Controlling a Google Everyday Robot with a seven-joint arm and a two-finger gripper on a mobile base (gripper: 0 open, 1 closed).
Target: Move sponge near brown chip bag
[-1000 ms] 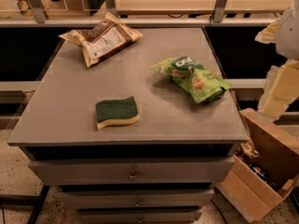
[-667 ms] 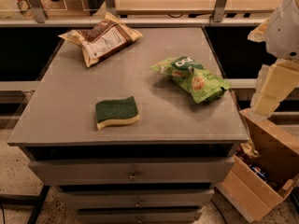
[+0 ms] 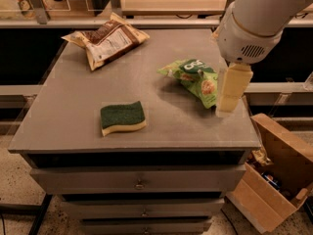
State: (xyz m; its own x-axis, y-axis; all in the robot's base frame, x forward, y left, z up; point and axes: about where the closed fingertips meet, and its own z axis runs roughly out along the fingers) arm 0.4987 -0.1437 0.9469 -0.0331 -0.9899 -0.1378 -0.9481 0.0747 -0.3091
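The arm has swung in from the right; the gripper (image 3: 226,106) now hangs by the green snack bag (image 3: 191,76), open or closed I cannot tell. The sponge (image 3: 122,117) lies unmoved near the front, long axis left-right, well apart from the brown chip bag (image 3: 108,39) at far left. Grey table (image 3: 68,106) over drawers (image 3: 139,179); cardboard box (image 3: 274,180) beside it.

Cream hand (image 3: 226,109) by green bag (image 3: 193,77); green-and-yellow sponge (image 3: 122,117)
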